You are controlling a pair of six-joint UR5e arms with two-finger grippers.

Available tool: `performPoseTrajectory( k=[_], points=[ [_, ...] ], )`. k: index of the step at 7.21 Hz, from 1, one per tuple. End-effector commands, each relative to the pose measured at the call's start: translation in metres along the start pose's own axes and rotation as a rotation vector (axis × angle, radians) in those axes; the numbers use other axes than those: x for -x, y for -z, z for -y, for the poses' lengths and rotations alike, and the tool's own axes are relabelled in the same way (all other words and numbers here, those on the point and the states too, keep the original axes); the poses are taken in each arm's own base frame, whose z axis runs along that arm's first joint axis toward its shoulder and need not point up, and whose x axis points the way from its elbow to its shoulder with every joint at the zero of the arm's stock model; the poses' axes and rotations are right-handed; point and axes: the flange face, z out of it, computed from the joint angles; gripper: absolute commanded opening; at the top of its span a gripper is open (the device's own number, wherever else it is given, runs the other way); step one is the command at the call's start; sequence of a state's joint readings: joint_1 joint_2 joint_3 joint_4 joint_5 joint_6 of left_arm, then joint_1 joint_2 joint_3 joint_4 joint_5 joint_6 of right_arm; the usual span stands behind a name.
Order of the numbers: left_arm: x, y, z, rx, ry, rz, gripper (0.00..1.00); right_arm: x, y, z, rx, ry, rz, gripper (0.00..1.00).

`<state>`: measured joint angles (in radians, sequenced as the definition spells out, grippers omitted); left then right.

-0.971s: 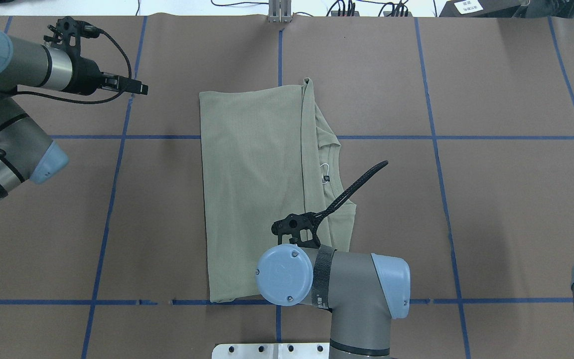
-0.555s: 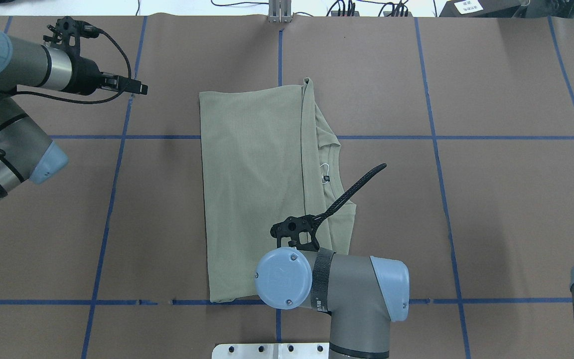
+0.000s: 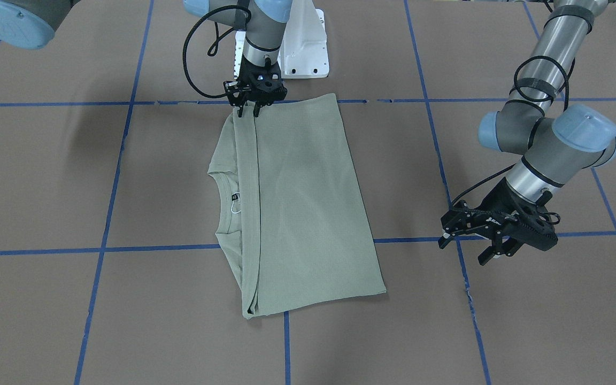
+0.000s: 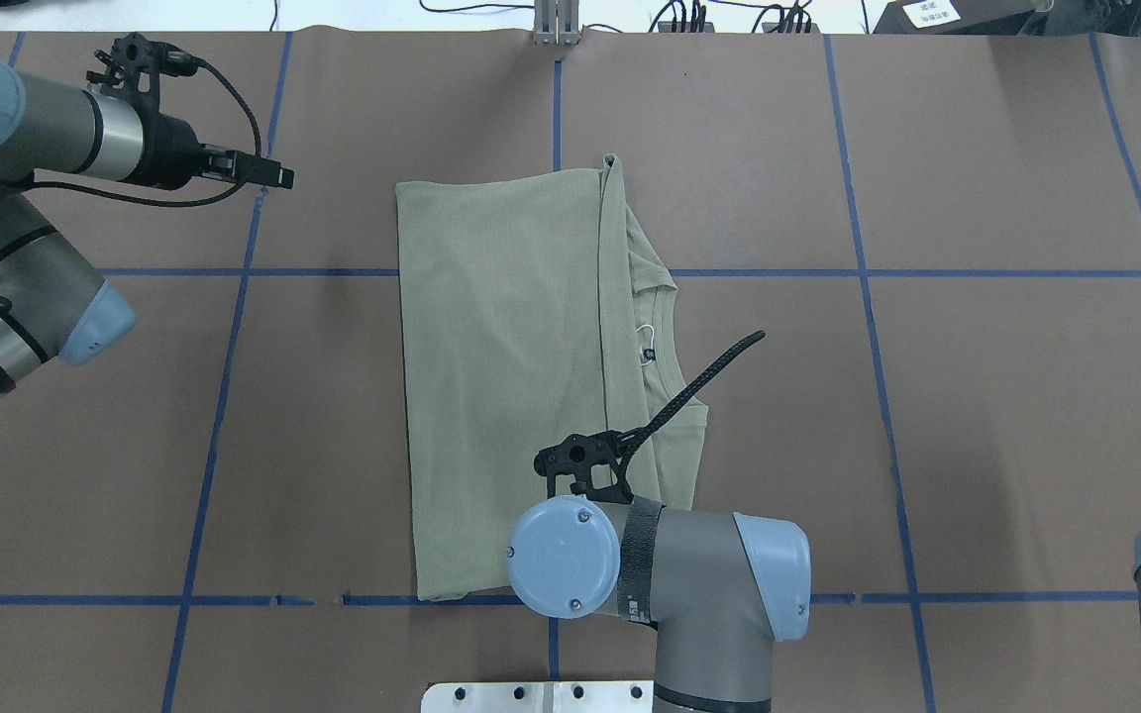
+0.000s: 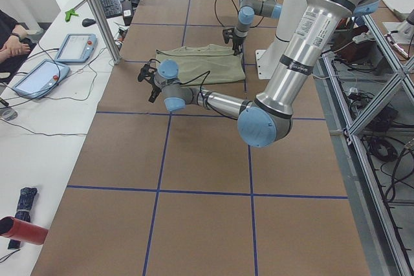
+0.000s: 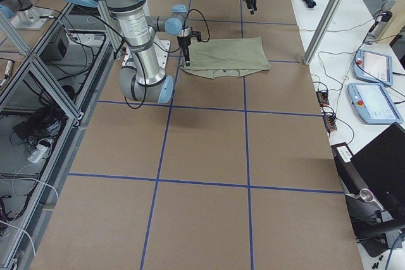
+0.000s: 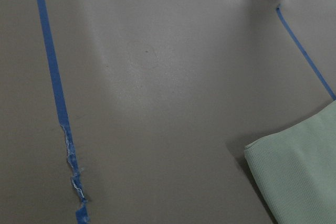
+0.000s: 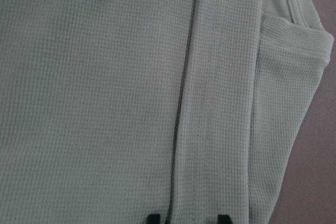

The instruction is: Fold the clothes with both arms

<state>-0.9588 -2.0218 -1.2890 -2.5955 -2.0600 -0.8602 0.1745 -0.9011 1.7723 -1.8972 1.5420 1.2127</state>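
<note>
Front view: shirt [image 3: 297, 203], folded lengthwise, flat mid-desk [image 3: 500, 331]. Right fingers [image 3: 257, 110] apart, at its edge nearest the robot. Left fingers [image 3: 487, 258] apart, well off to the side.
Right wrist view: fingertips [image 8: 153, 219] straddle a fold line.

You have one shirt [image 4: 501, 376] on one table [image 4: 1006, 396]. The shirt carries one black neck label [image 4: 648, 354] and one white string loop [image 4: 642, 333]. You have two arms, the left arm [image 4: 36, 124] and the right arm [image 4: 699, 574]. They carry two grippers, the left gripper [image 3: 463, 251] and the right gripper [image 3: 248, 113]. You have one white pedestal [image 3: 302, 48]. On one side bench [image 5: 71, 159] you can count two tablets, a nearer tablet [image 5: 35, 77] and a farther tablet [image 5: 74, 46], plus one keyboard [image 5: 110, 3] and one red cylinder [image 5: 19, 231].
</note>
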Motion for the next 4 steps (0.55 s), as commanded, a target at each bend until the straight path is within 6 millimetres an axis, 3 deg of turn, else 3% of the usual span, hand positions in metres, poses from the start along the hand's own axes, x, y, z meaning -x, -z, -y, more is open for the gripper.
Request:
performPoseTrajectory(
  k=[1, 2, 4],
  points=[
    [0.0003, -0.0002, 0.0000, -0.001, 0.001, 0.001, 1.00, -0.0002, 0.0019, -0.0001, 0.002, -0.003, 0.002, 0.11],
    [0.0003, -0.0002, 0.0000, -0.001, 0.001, 0.001, 1.00, -0.0012, 0.0023, -0.0003, 0.001, -0.003, 0.000, 0.00],
    [0.0003, -0.0002, 0.0000, -0.001, 0.001, 0.001, 1.00, -0.0096, 0.0104, -0.0021, 0.004, -0.005, -0.010, 0.00]
  ],
)
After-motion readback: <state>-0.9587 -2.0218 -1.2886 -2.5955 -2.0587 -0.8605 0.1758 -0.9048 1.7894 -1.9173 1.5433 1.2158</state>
